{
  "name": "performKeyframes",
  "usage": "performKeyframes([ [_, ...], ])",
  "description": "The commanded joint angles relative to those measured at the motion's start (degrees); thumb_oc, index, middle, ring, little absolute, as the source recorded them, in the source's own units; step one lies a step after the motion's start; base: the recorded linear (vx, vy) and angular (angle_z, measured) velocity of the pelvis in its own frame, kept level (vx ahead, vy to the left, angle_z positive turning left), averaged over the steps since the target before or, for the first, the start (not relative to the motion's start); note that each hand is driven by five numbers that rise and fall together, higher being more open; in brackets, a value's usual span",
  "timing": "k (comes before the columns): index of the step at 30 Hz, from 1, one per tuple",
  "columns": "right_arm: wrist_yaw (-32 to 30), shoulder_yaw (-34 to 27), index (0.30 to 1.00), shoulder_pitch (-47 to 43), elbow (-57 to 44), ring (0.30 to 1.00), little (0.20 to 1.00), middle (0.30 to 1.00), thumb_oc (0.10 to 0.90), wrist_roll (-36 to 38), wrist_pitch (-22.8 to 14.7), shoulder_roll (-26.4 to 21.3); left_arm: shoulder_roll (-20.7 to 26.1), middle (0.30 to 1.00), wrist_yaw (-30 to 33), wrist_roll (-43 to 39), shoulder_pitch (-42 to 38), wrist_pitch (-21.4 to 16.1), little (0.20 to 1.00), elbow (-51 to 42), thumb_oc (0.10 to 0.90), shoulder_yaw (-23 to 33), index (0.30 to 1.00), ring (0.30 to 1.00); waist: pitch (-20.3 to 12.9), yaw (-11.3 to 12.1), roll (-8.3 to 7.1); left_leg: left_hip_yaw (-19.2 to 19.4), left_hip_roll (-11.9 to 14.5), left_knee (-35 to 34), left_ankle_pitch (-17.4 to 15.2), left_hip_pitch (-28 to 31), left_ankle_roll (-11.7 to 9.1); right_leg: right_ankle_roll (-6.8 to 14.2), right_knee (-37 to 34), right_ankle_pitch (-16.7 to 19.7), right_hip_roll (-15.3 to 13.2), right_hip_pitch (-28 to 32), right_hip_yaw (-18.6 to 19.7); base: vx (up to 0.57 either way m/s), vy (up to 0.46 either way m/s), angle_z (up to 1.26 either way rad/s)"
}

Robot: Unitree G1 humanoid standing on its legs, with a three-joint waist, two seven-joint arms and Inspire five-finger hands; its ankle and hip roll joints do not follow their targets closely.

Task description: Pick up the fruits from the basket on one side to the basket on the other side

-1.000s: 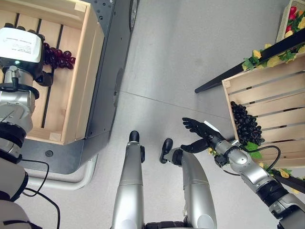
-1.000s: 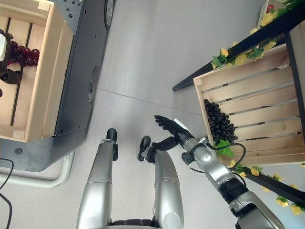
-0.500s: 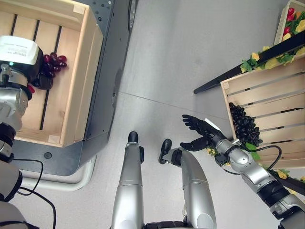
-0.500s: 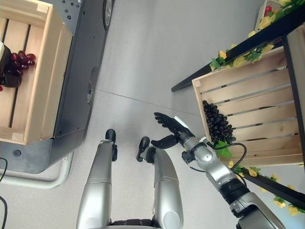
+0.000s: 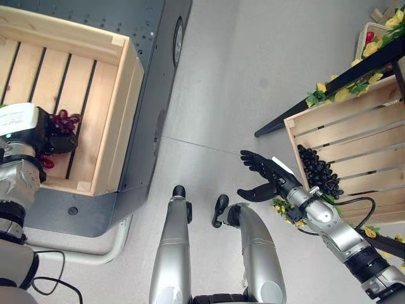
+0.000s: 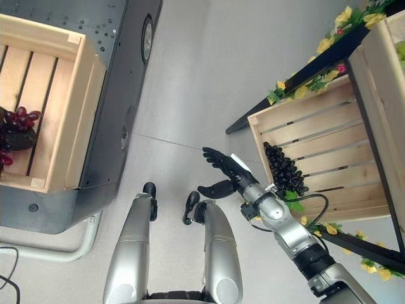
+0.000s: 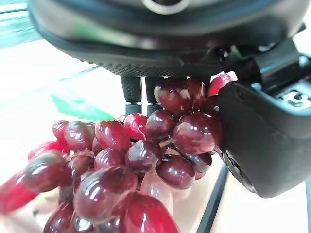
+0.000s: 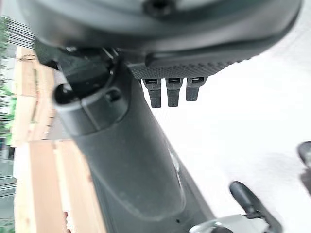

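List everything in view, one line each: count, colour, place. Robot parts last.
Bunch of dark red grapes: one, held in the left hand inside the left crate.
Slatted pale wooden crate: one, on the robot's left, resting on the cart.
Dark grey metal cart: one, under the left crate.
Bunch of black grapes: one, lying in the right crate.
Pale wooden crates on the black rack: at least two, on the robot's right.
Yellow flowers with green leaves: several, along the black rack.
Left hand: dark, curled round the red grapes.
Right hand: dark, open, over the grey floor beside the right crate.
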Motion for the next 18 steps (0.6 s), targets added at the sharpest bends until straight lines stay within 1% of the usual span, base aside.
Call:
performKeyframes([
  [1,-2.61,-4.9,0.9,1.53,-6.73,0.9,0.9,0.9,0.8,0.24,-3.53,-0.96,1.92,0.3,3.89,-13.59,0.22,-3.73,0.3,1.88,0.4,10.69,0.3,0.3,-0.62,1.08,2.91,3.83,-3.71,-9.57,-0.55,11.48,5.87,-0.21,-4.22,2.92,-0.02,9.68,-0.8,-0.01,-0.077,-0.05],
  [2,-2.24,-4.8,0.9,1.74,-6.49,0.9,0.9,0.9,0.8,-0.09,-3.17,-0.12,0.84,0.3,1.8,-19.25,1.96,-3.97,0.3,2.22,0.4,14.36,0.3,0.3,-0.62,1.29,2.96,3.87,-3.93,-10.97,-0.58,14.35,5.92,0.28,-5.6,3.53,-0.23,12.21,-0.64,-0.02,-0.079,-0.03],
  [3,-2.15,-4.71,0.9,1.63,-6.38,0.9,0.9,0.9,0.8,-0.33,-3.07,0.04,0.54,0.3,1.41,-20.97,2.38,-4.05,0.3,2.28,0.4,15.24,0.3,0.3,-0.62,1.3,3.02,3.83,-4.0,-11.32,-0.55,15.06,5.88,0.3,-6.05,3.55,-0.23,12.91,-0.59,-0.01,-0.065,-0.04],
  [4,-2.27,-4.39,0.9,1.14,-6.64,0.9,0.9,0.9,0.8,-0.68,-2.04,0.16,-0.75,0.3,0.65,-24.63,3.93,-4.64,0.3,2.4,0.4,17.74,0.3,0.3,-0.74,1.35,3.36,3.85,-4.26,-12.56,-0.52,17.65,5.84,0.36,-7.87,3.62,-0.36,15.45,-0.38,0.02,-0.024,-0.04],
  [7,-1.9,-4.03,0.9,1.09,-6.59,0.9,0.9,0.9,0.8,-0.75,-1.35,0.56,-2.59,0.3,0.04,-30.13,6.1,-5.5,0.3,1.6,0.4,20.67,0.3,0.3,-2.44,1.17,3.96,3.9,-4.56,-14.54,-0.46,20.53,5.68,0.57,-10.65,4.07,-0.46,18.06,0.29,0.03,-0.01,-0.09],
  [8,-1.65,-3.86,0.9,1.39,-6.55,0.9,0.9,0.9,0.8,-0.75,-1.08,0.61,-3.61,0.3,-0.25,-33.46,7.4,-6.59,0.3,0.74,0.4,22.41,0.3,0.3,-3.64,1.13,4.49,3.87,-4.82,-15.85,-0.4,22.43,5.53,0.64,-12.5,4.11,-0.6,19.94,0.57,0.05,-0.002,-0.1],
  [9,-1.52,-3.88,0.9,1.68,-6.54,0.9,0.9,0.9,0.8,-0.97,-1.06,0.78,-3.98,0.3,-0.6,-35.29,8.08,-6.9,0.3,0.0,0.4,23.29,0.3,0.3,-4.32,1.01,4.74,3.85,-4.97,-16.54,-0.2,23.12,5.51,0.77,-13.4,4.56,-0.6,20.53,0.78,0.04,-0.002,-0.09],
  [10,-1.52,-3.84,0.9,1.69,-6.55,0.9,0.9,0.9,0.8,-0.98,-1.06,0.76,-3.99,0.3,-0.61,-35.3,8.2,-6.9,0.3,-0.05,0.4,23.38,0.3,0.3,-4.29,0.98,4.76,3.85,-4.97,-16.64,-0.17,23.25,5.51,0.77,-13.5,4.6,-0.58,20.65,0.77,0.0,0.0,0.0],
  [11,-1.77,-3.64,0.9,2.18,-6.56,0.9,0.9,0.9,0.8,-1.28,-1.02,1.1,-4.46,0.3,-1.16,-38.08,8.74,-7.79,0.3,-0.76,0.4,24.31,0.3,0.3,-4.84,0.91,5.14,3.86,-5.18,-17.56,-0.06,24.63,5.46,0.94,-14.57,4.88,-0.64,21.87,1.08,0.05,0.003,0.0],
  [12,-2.12,-3.47,0.9,2.84,-6.68,0.9,0.9,0.9,0.8,-1.47,-0.48,1.48,-5.24,0.3,-1.95,-40.94,9.62,-8.23,0.3,-2.04,0.4,25.35,0.3,0.3,-6.07,0.76,5.78,3.88,-5.46,-19.08,0.21,26.32,5.31,1.22,-16.34,5.25,-0.63,23.36,1.48,0.08,0.007,0.0],
  [14,-2.27,-3.26,0.9,3.34,-6.52,0.9,0.9,0.9,0.8,-1.66,-0.41,1.89,-5.92,0.3,-2.36,-43.44,10.36,-8.97,0.3,-3.12,0.4,26.09,0.3,0.3,-6.79,0.61,6.24,3.84,-5.61,-20.57,0.58,27.94,5.18,1.46,-18.12,5.77,-0.44,24.85,1.81,0.07,0.008,-0.01],
  [15,-2.18,-3.14,0.9,3.97,-6.47,0.9,0.9,0.9,0.8,-1.87,-0.35,2.4,-6.85,0.3,-2.84,-45.39,11.38,-9.43,0.3,-4.58,0.4,27.27,0.3,0.3,-7.91,0.46,6.73,3.75,-5.85,-22.37,1.06,29.65,5.0,1.71,-20.19,6.36,-0.1,26.31,2.25,0.05,0.001,-0.01],
  [18,-1.72,-2.87,0.9,4.95,-6.38,0.9,0.9,0.9,0.8,-2.4,-0.52,3.23,-7.78,0.3,-3.46,-46.92,12.77,-10.79,0.3,-6.21,0.4,28.47,0.3,0.3,-9.44,0.15,7.29,3.83,-6.03,-24.91,1.74,32.04,4.75,2.0,-23.46,7.32,0.3,28.62,2.6,0.07,-0.006,0.01],
])
